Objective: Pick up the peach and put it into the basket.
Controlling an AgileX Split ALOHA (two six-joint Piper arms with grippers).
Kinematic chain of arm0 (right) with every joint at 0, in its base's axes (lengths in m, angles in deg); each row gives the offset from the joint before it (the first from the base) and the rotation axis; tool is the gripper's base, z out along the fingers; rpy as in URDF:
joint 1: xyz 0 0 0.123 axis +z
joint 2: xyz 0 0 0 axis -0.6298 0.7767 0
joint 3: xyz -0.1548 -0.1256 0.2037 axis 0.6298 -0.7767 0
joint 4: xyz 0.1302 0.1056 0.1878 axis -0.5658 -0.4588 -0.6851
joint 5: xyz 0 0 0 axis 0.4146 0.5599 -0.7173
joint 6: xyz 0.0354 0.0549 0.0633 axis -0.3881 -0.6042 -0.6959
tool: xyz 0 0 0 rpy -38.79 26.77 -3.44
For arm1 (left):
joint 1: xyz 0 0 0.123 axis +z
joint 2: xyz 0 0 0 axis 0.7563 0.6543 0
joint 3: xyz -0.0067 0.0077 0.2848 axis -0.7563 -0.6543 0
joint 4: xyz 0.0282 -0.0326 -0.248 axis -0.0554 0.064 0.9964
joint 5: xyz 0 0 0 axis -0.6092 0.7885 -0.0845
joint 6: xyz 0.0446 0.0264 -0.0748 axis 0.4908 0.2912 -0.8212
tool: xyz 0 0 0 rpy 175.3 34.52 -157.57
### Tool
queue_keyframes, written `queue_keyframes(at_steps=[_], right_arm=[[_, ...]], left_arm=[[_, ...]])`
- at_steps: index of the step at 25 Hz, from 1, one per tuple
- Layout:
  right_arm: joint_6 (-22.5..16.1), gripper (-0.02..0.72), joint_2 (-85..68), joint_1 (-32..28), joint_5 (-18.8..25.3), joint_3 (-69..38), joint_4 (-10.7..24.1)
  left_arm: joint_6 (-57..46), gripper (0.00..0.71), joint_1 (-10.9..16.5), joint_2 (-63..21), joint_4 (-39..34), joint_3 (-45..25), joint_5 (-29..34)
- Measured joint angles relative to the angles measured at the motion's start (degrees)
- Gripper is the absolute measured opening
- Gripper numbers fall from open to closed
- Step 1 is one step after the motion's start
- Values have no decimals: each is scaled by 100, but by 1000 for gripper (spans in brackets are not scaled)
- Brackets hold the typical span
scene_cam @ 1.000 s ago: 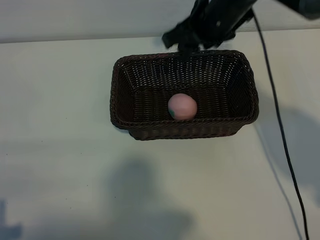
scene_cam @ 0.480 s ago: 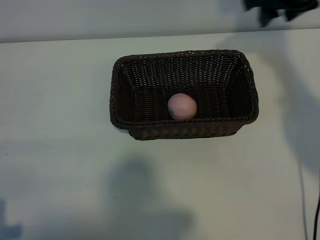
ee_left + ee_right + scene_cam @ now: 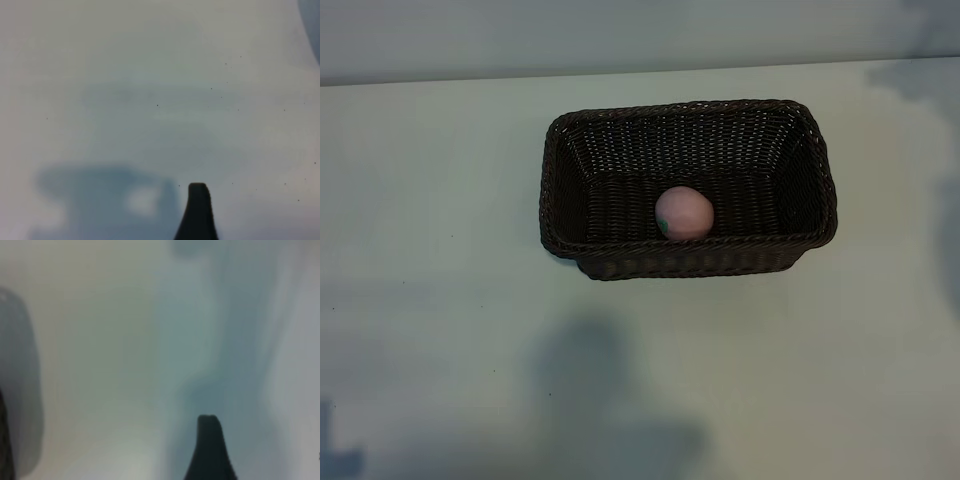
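- Exterior view: the basket (image 3: 688,188) stood on the pale tabletop (image 3: 440,300), a little toward the far side and right of the middle, its long sides running across the view.
- The peach (image 3: 684,213) lay inside the basket on its floor, near the middle of its length and close to the near wall, with a small green mark on its lower left side.
- Nothing touched the peach or the basket; neither arm showed in this view, only soft shadows on the tabletop, 1 in front of the basket and others toward the far right corner and right edge.
- Left wrist view: 1 dark fingertip (image 3: 198,212) of the left end effector stood over bare tabletop, with a grey shadow just beside it.
- The second finger was outside the picture, so the fingers were spread wide, and nothing was held between them.
- Right wrist view: 1 dark fingertip (image 3: 210,450) of the right end effector hung over bare tabletop crossed by bluish shadow.
- Its other finger was also outside the picture; the fingers stood spread, pinching nothing.
- A dark woven sliver at one edge of that picture looked like the basket's side, well apart from the fingertip.
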Motion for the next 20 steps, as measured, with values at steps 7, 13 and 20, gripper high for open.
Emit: queue_keyframes(at_steps=[7, 13, 20], right_arm=[[0, 489, -1099, -5, -1, -756, -357], [41, 487, -2607, -5, 15, -1494, -482], [41, 487, -4582, -5, 108, -2142, -330]], left_arm=[[0, 594, 0, 0, 0, 0, 0], [0, 594, 0, 0, 0, 0, 0], [0, 594, 0, 0, 0, 0, 0]])
